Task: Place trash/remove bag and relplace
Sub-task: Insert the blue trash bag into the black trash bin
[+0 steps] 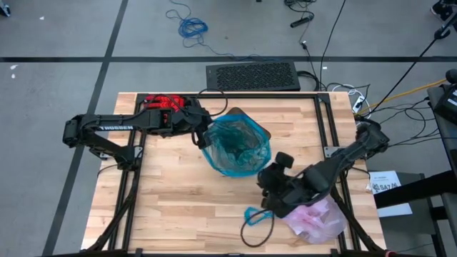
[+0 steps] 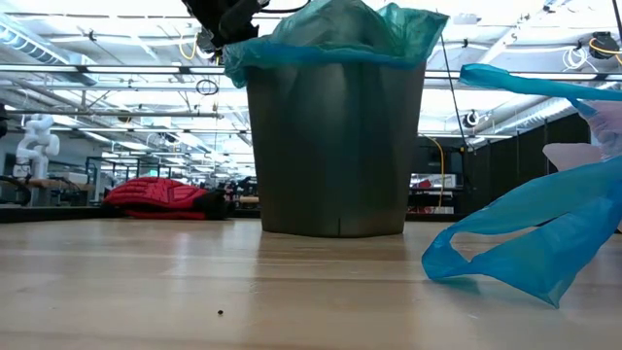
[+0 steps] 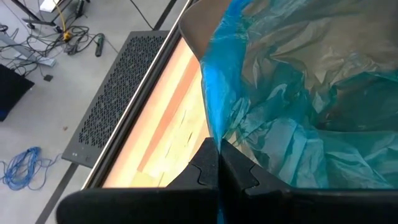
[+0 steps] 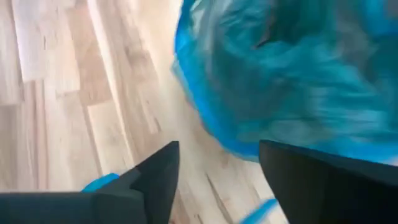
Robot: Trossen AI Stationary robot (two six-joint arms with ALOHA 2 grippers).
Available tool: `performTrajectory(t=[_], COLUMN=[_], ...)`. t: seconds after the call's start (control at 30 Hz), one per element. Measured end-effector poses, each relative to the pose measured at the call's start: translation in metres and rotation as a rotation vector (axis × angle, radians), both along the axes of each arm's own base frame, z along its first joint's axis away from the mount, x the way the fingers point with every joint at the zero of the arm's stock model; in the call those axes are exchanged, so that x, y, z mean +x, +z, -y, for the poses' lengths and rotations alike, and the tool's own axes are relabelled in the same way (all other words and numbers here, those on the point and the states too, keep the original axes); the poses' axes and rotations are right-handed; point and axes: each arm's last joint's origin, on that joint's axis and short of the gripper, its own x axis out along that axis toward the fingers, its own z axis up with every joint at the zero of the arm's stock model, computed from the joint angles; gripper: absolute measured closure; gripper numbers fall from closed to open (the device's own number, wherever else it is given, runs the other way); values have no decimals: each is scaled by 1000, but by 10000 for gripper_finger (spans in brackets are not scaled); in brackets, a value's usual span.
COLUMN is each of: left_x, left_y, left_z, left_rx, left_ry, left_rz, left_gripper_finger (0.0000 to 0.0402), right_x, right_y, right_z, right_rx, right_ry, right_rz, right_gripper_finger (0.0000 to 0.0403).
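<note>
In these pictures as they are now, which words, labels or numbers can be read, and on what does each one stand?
"TROSSEN": white letters on the left arm, high view.
White sheet on the floor beside the table's right edge: dark print, too small to read.
Nothing readable in the low view or in either wrist view.
</note>
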Motion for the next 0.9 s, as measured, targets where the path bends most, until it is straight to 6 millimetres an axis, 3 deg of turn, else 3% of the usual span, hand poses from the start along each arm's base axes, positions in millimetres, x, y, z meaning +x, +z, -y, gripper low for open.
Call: performTrajectory(t=[0.07, 0.27, 0.4, 0.6, 0.73, 0.9], left_x=[0, 0, 0, 0, 0, 0], left_y=[0, 0, 0, 0, 0, 0], left_z=[0, 0, 0, 0, 0, 0], left_rx=[0, 0, 1, 1, 9, 13], left_ry=[0, 0, -1, -1, -8, -11], left_rz=[0, 0, 2, 2, -7, -9], left_gripper_finger=[402, 402, 402, 402, 402, 402], right_x=[-9, -34, -29, -16, -9, -3], right_y=[12, 36, 45, 43, 42, 44], right_z=[6, 50, 77, 110, 119, 117], right_rx=[-18, -124, -75, -52, 1, 51], right_ry=[-57, -366, -432, -478, -476, -432], right_rz=[17, 49, 71, -1, -12, 24], right_gripper_finger=[175, 159, 159, 163, 197, 244])
